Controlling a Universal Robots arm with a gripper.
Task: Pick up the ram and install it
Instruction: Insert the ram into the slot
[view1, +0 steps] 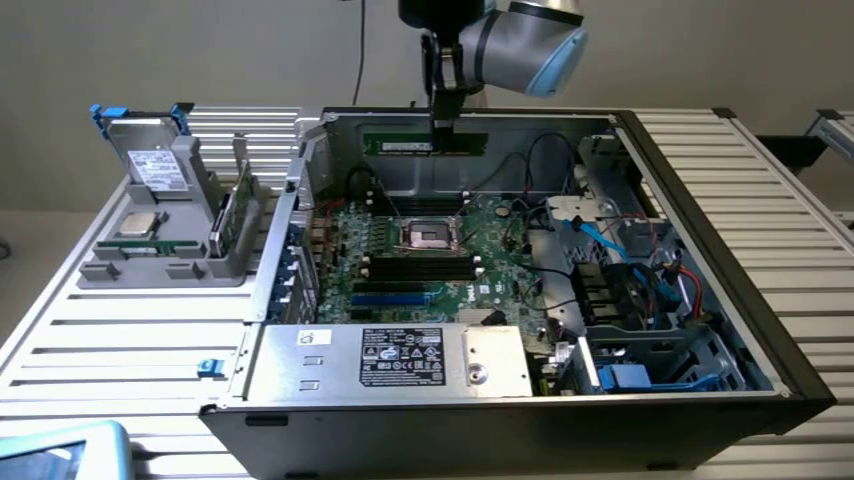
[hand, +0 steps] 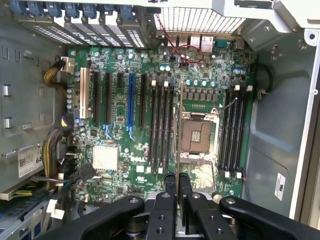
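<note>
Holding the ram (view1: 400, 145), the gripper (view1: 443, 130) hangs pinched nearly closed on it above the motherboard's (view1: 501, 250) far edge; seating it likely needs alignment over a memory slot (view1: 420, 267).

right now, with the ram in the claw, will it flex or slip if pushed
Probably stiff: the ram juts straight out both sides of the claw with no sag. Likely light, being a thin narrow board. Pinched across its thin faces, it might twist in the grip if pushed sideways.
</note>
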